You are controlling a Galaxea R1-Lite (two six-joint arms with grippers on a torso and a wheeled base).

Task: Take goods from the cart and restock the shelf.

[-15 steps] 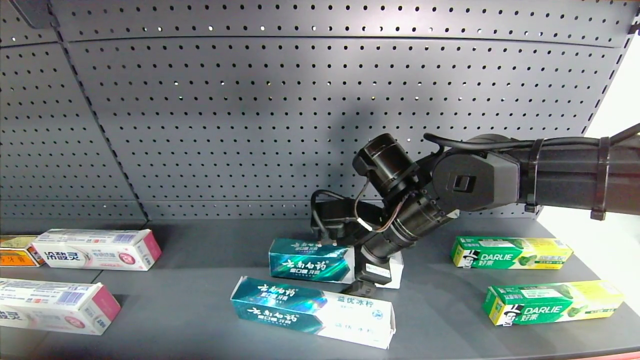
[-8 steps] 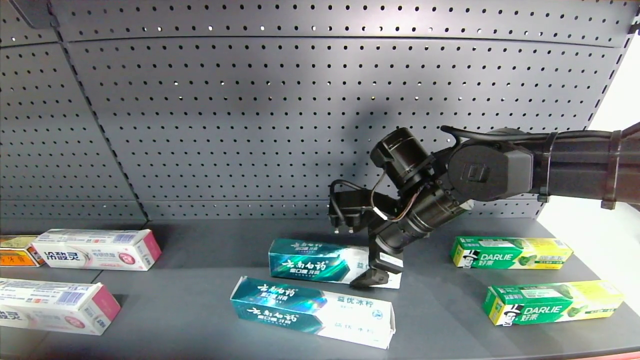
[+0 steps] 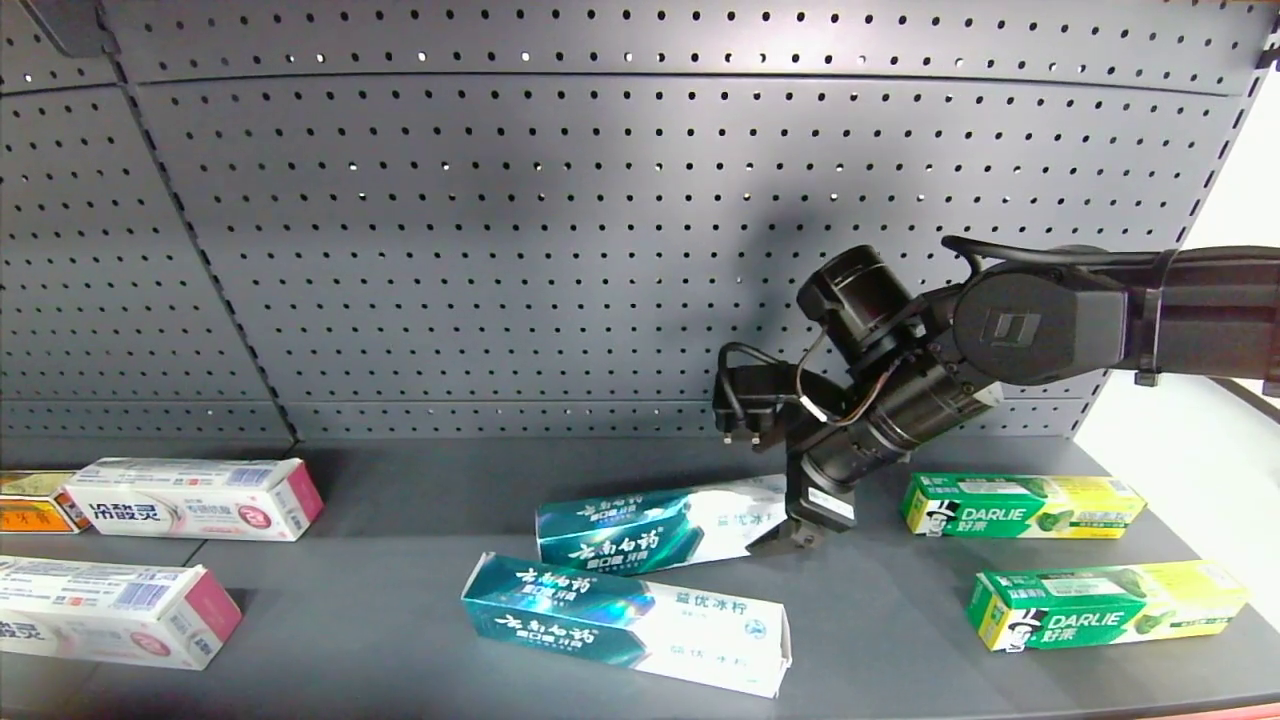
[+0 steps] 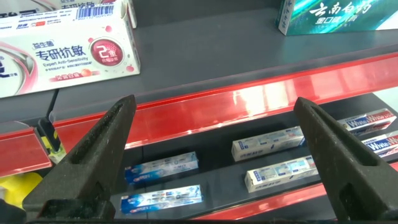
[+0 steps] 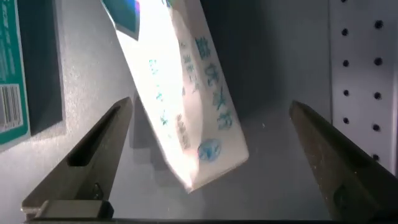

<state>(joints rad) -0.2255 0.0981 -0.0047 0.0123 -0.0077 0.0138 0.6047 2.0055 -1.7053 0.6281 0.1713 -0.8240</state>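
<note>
Two teal-and-white toothpaste boxes lie on the grey shelf [image 3: 400, 560]. The rear box [image 3: 660, 520] is askew, its white end angled toward the pegboard. The front box [image 3: 625, 620] lies flat near the shelf's front edge. My right gripper [image 3: 795, 540] hangs just off the rear box's white end, pointing down. In the right wrist view the gripper [image 5: 205, 180] is open, and the white end [image 5: 186, 106] lies between and beyond the fingers, which do not grip it. My left gripper [image 4: 217, 162] is open with nothing in it, in front of the red shelf edge [image 4: 249, 93].
Two green-and-yellow boxes [image 3: 1020, 505] [image 3: 1105, 603] lie at the shelf's right end. Pink-and-white boxes [image 3: 195, 498] [image 3: 110, 612] and an orange one [image 3: 30, 500] lie at the left. The pegboard wall [image 3: 600, 250] stands close behind. A lower shelf holds several toothpaste boxes [image 4: 280, 155].
My right arm has drawn back to the right, away from the rear teal box. The box's white end has swung toward the back, leaving it askew.
</note>
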